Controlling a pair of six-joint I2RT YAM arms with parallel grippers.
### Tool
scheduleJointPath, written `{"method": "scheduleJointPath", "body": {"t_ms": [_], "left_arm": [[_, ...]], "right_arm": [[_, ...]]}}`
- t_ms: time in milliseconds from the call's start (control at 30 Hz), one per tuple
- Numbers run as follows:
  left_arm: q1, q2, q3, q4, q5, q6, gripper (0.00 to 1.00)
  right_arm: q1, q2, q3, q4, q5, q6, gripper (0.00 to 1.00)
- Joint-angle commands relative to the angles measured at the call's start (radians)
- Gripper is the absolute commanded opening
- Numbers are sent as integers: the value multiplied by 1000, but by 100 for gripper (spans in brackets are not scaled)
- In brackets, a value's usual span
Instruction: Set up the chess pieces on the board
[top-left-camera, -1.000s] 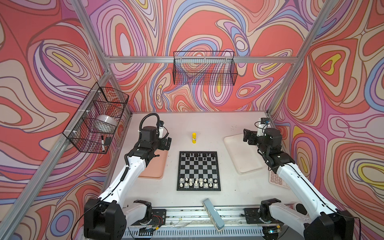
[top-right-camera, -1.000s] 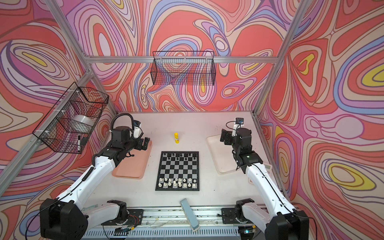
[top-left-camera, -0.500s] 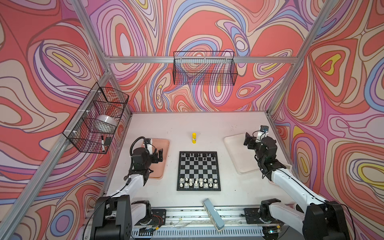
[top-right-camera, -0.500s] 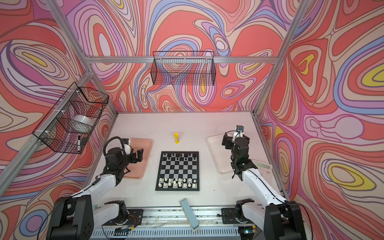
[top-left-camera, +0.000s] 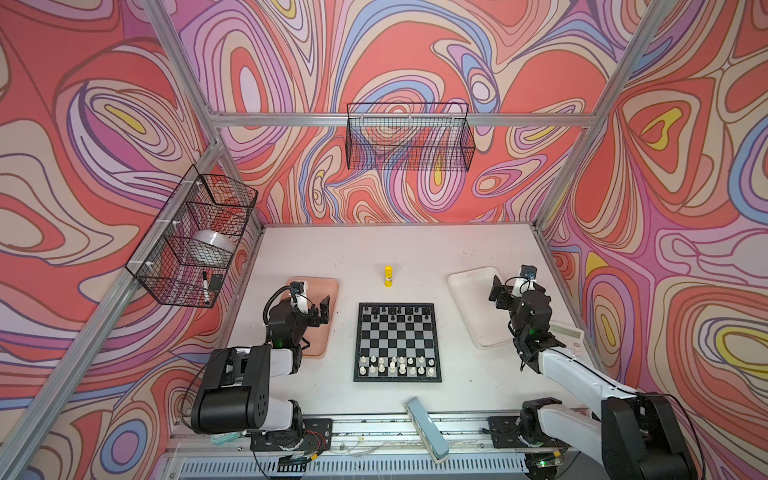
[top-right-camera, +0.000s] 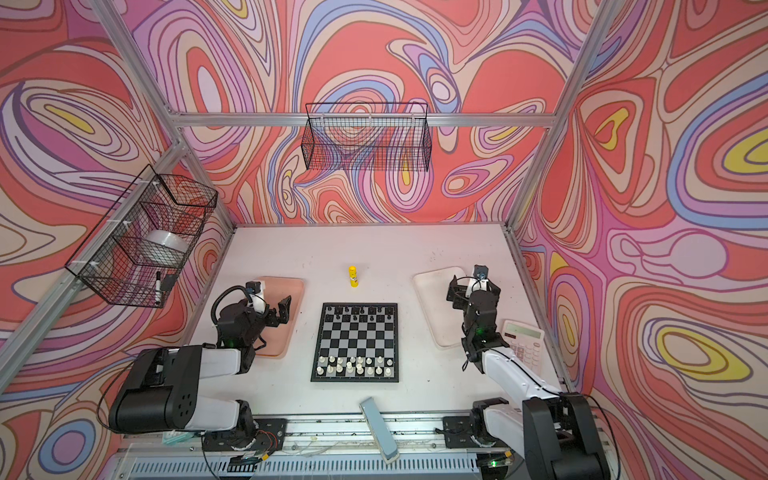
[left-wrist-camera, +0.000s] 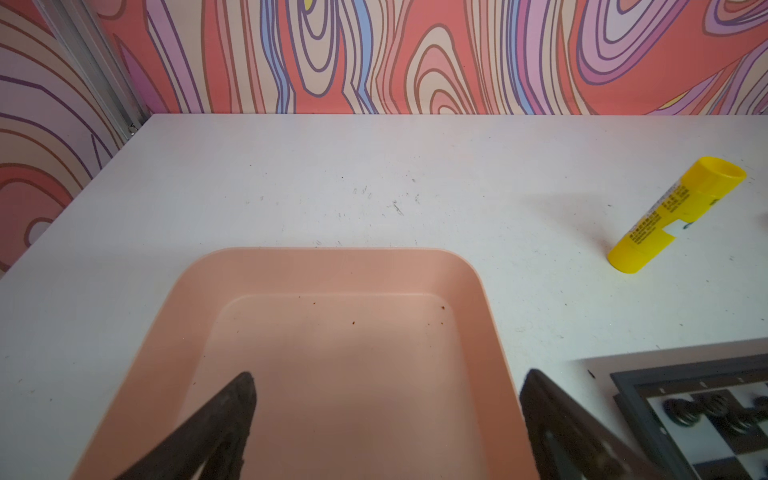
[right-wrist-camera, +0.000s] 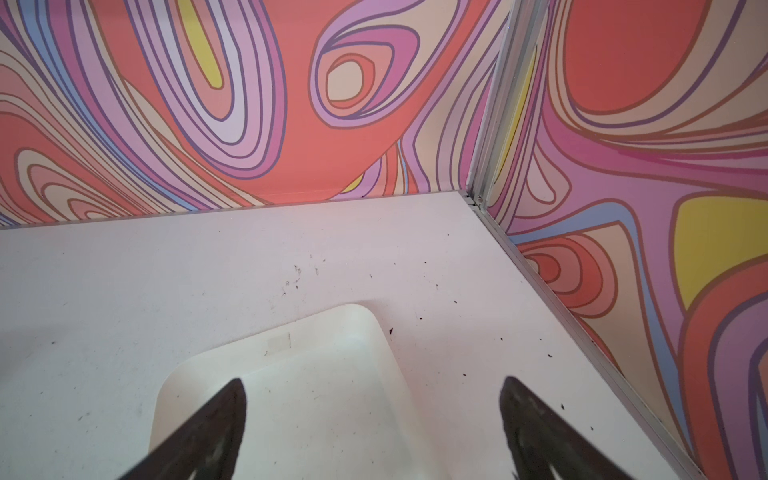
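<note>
The board lies flat at the table's middle. Several black chess pieces stand on its two far rows. Several cream-white chess pieces stand on its two near rows, not quite in line. My left gripper hangs open and empty over the pink tray, left of the board. A board corner shows in the left wrist view. My right gripper hangs open and empty over the white tray.
A yellow glue stick stands beyond the board. A calculator lies by the right wall. A grey-blue flat object rests on the front rail. Wire baskets hang on the back and left walls.
Both arms have folded back toward the table's near side. The left gripper moved nearer over the pink tray and the right drew back over the white tray. Both stayed open.
</note>
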Motion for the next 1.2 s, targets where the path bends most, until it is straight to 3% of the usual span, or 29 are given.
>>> {"method": "scheduleJointPath", "body": {"t_ms": [0,300,800,1167], "left_arm": [[8,41,-38,213,26,-6,100],[8,129,-50,333,15,-15,100],[10,103,0,201,8,-15,100],[10,92,68,55,16,-11,100]], "right_arm": [[-8,-3,-28,76,-24,-20,98],[-53,50,-72,195,-58,13,98],[-118,392,-71,540,-148,56,98],[-142,559,101,387,-267,42,98]]}}
